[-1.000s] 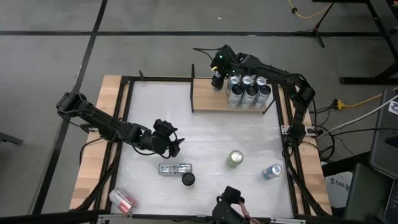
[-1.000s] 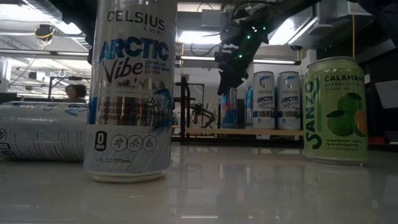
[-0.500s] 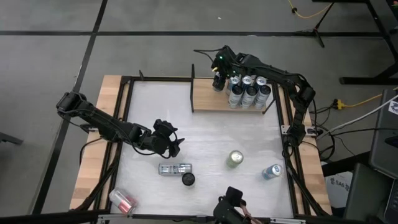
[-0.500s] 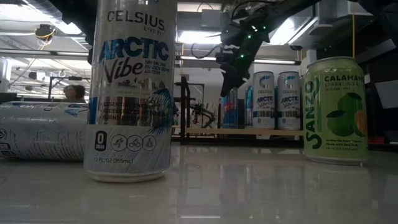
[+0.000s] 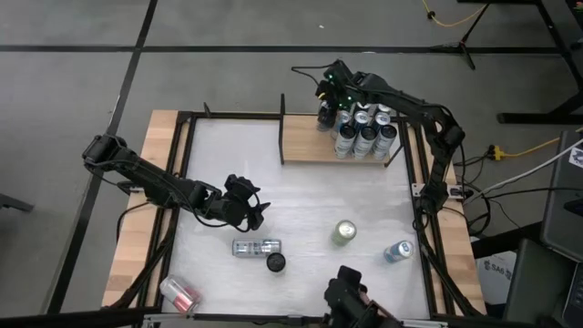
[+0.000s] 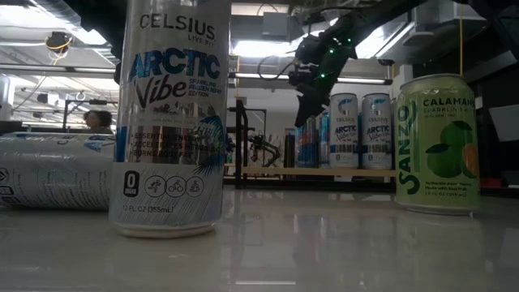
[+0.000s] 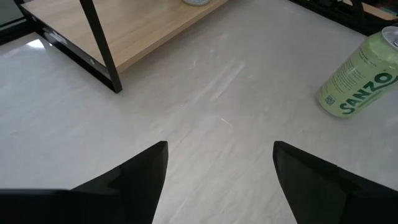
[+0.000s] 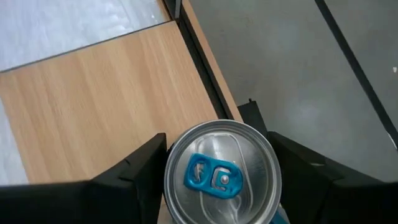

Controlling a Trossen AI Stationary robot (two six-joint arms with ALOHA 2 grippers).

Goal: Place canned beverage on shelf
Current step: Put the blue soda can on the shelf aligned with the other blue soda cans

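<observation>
**Right gripper above a can at the shelf's rear edge; left gripper idle at mid-table**

Shelf (image 5: 301,141): light-brown board with thin black uprights, set at the far edge of the white table (image 5: 301,196), toward the right side.

Blue-tabbed can (image 8: 221,171): upright on the shelf at its rear, just left of a cluster of silver-and-blue cans (image 5: 364,132) filling the board's right end. Seen from directly overhead in the right wrist view, lid up, bare wood beside it.

Right gripper (image 5: 330,93): reaching over the shelf from the right, poised directly over the blue-tabbed can. In the low view, hanging above the row of cans (image 6: 305,118). Grasping the can or clear of it: cannot tell.

Left gripper (image 5: 258,216): low over open table, left of centre, well apart from the shelf. Jaws spread wide, nothing between them, only bare tabletop in the gap (image 7: 221,146).

Loose on the table:
- green Sanzo can (image 5: 343,232), upright, right of centre;
- tall Celsius can (image 6: 170,122), upright, near the front edge;
- silver can (image 5: 256,247), lying on its side just beside the Celsius can;
- blue can (image 5: 398,251), upright near the right edge;
- red-and-pink can (image 5: 179,293), lying at the front left corner.
</observation>
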